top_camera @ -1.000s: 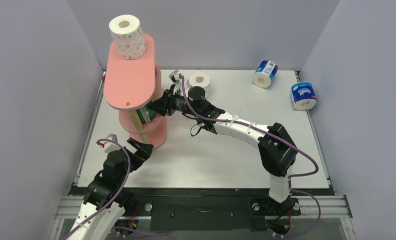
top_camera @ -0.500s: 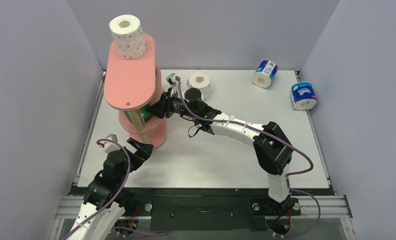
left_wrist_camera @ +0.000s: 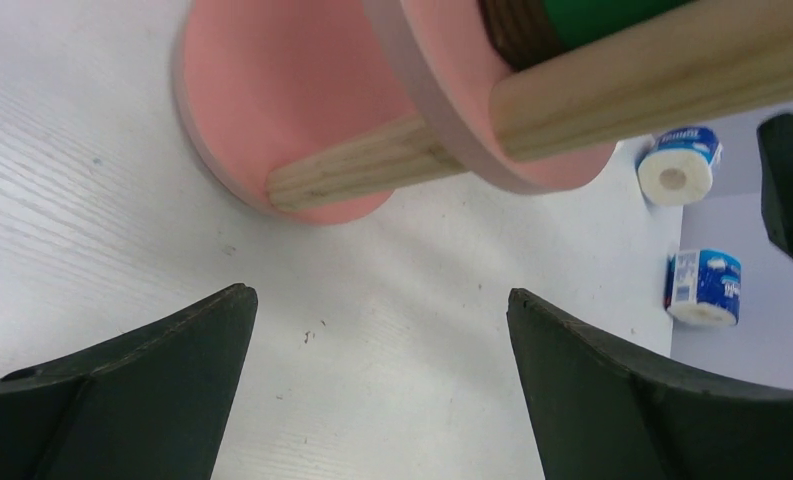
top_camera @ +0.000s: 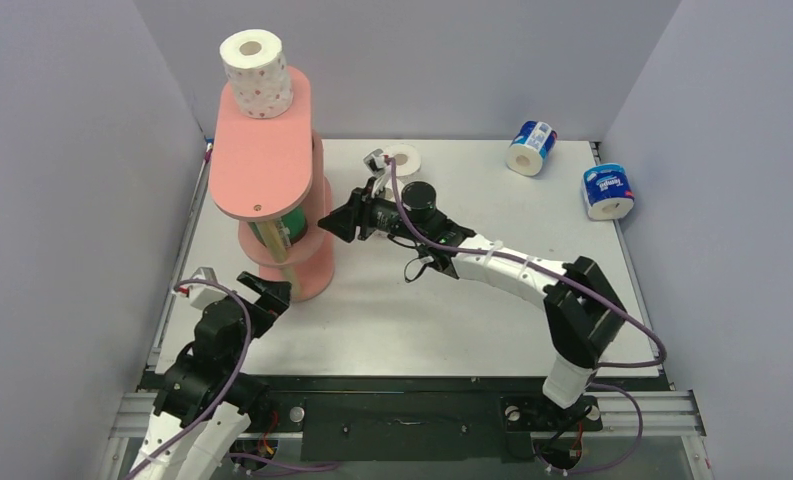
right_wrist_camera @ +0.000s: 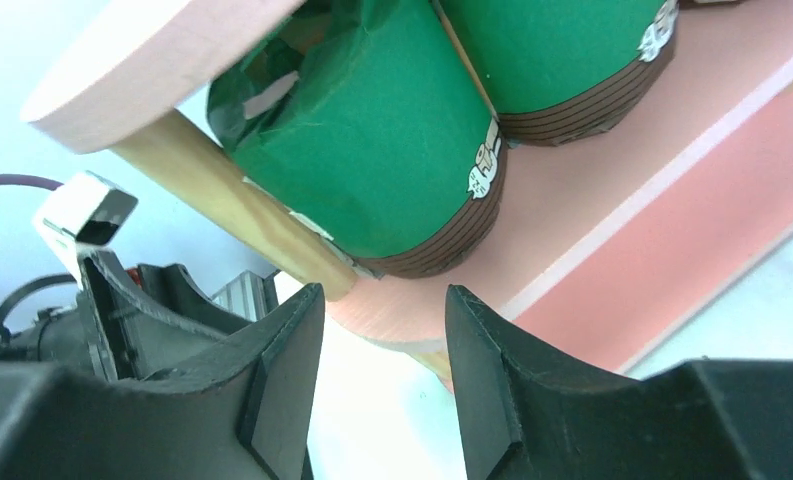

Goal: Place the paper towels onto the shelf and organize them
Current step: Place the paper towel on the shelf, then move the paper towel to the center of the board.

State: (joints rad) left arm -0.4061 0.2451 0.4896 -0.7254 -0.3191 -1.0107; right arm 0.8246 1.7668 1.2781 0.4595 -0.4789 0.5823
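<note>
Paper towels [right_wrist_camera: 372, 170] in green wrap sit side by side on the shelf's [top_camera: 262, 165] middle tier — the right hand [right_wrist_camera: 384, 320] has let go and backed away, fingers apart and empty — freeing it to fetch another

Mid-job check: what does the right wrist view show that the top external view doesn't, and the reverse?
Right wrist only: two green-wrapped rolls standing side by side on the shelf's middle board; the right gripper close up, its fingers parted with nothing between them. Top external only: the dotted roll on the top board, the cream roll and two blue-white rolls on the table. Both: the shelf, the right gripper and a sliver of the green-wrapped rolls.
</note>
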